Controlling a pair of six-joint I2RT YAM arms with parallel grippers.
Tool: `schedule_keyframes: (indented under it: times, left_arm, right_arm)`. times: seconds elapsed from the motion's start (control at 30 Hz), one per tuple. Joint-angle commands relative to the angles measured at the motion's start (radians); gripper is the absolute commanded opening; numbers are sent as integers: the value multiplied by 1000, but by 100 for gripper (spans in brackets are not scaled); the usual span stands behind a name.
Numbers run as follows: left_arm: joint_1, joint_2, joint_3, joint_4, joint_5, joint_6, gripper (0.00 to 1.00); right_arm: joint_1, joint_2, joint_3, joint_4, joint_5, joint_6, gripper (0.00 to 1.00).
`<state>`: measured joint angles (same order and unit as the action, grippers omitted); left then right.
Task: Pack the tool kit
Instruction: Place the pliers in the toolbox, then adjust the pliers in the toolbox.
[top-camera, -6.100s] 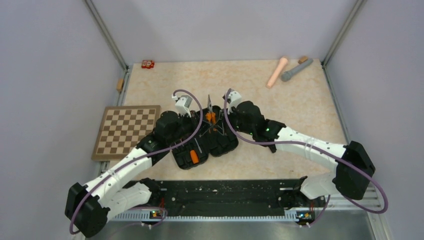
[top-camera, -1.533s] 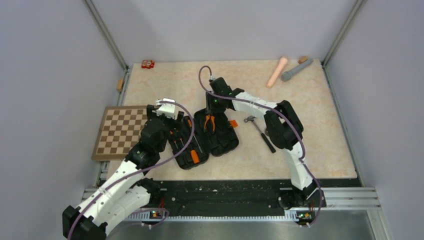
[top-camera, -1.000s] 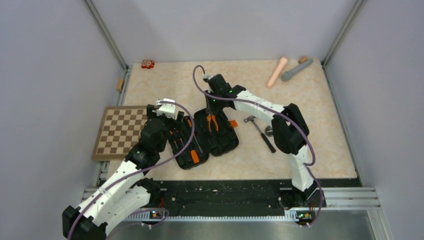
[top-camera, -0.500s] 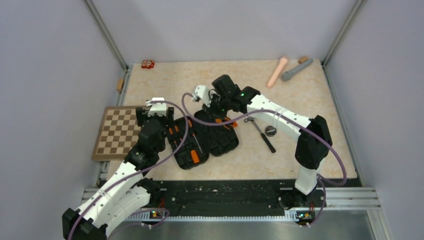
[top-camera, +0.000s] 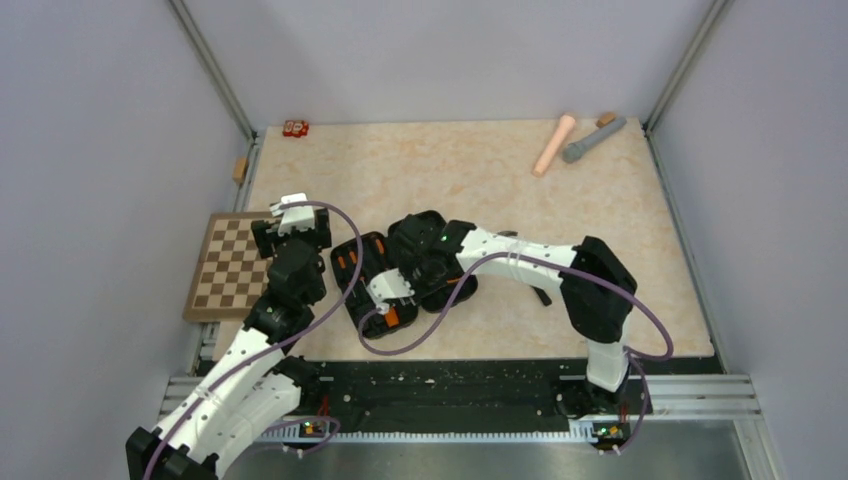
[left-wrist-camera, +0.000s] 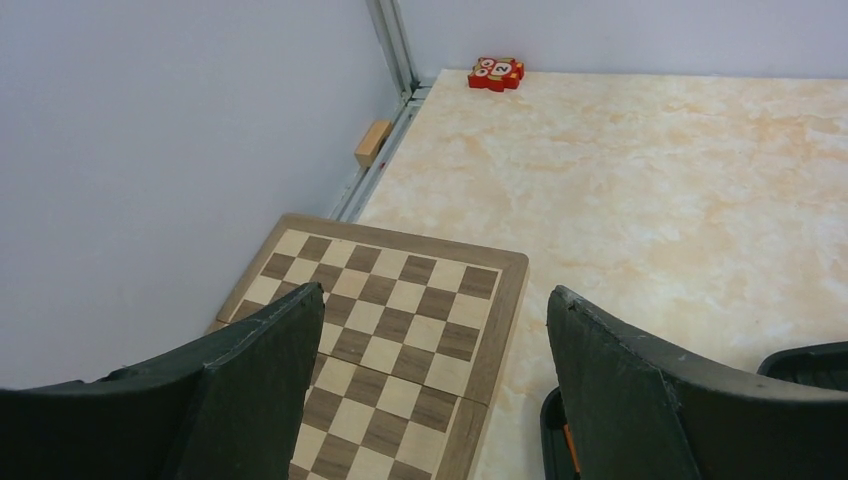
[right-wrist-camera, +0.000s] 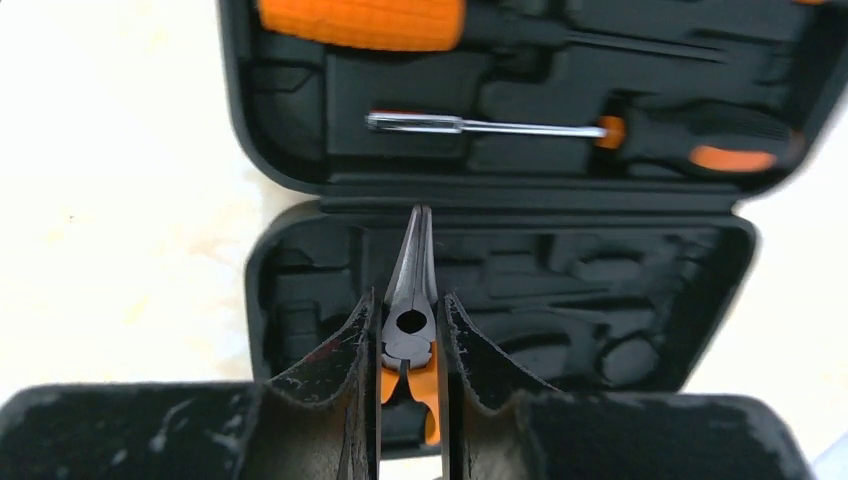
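The black tool kit case (top-camera: 360, 312) lies open on the table, much of it under my right arm. In the right wrist view its far half (right-wrist-camera: 300, 150) holds an orange-handled screwdriver (right-wrist-camera: 360, 20) and a thin screwdriver (right-wrist-camera: 560, 128), while the near half (right-wrist-camera: 620, 290) shows empty moulded slots. My right gripper (top-camera: 408, 268) (right-wrist-camera: 408, 325) is shut on orange-handled needle-nose pliers (right-wrist-camera: 410, 290), held above the near half with the tips pointing at the hinge. My left gripper (top-camera: 290, 225) (left-wrist-camera: 435, 292) is open and empty above the chessboard's right edge, left of the case (left-wrist-camera: 810, 360).
A brown chessboard (top-camera: 235, 265) (left-wrist-camera: 400, 330) lies at the table's left edge. Pink (top-camera: 553, 144) and grey (top-camera: 592, 139) cylinders lie at the back right. A red block (top-camera: 295, 127) (left-wrist-camera: 497, 73) and a small wooden block (top-camera: 240, 168) (left-wrist-camera: 373, 143) sit by the back-left rail.
My right arm has swung from behind the case to above it, carrying the pliers. My left gripper has drawn back to the left, off the case and toward the chessboard.
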<state>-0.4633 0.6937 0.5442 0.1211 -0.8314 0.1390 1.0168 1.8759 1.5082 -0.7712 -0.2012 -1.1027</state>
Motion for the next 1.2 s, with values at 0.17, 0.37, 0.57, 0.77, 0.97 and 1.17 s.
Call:
schedule_keyframes:
  times: [0.17, 0.37, 0.57, 0.77, 0.97, 1.17]
  left_arm:
    - [5, -14, -13, 49, 16, -13, 86]
    - [5, -23, -13, 47, 24, -12, 86]
    - [5, -27, -13, 43, 37, -17, 86]
    - [5, -33, -12, 37, 51, -24, 86]
    - [6, -45, -14, 32, 55, -29, 86]
    - [4, -51, -14, 31, 63, -33, 86]
  right_arm:
    - [64, 13, -34, 56, 103, -21, 40]
    - [63, -74, 37, 97, 190, 336, 44]
    - [52, -214, -3, 198, 512, 1004, 46]
    - [-8, -337, -177, 193, 669, 1797, 46]
    - [-70, -452, -432, 418, 680, 2163, 47]
    - [-144, -432, -541, 539, 604, 2324, 45]
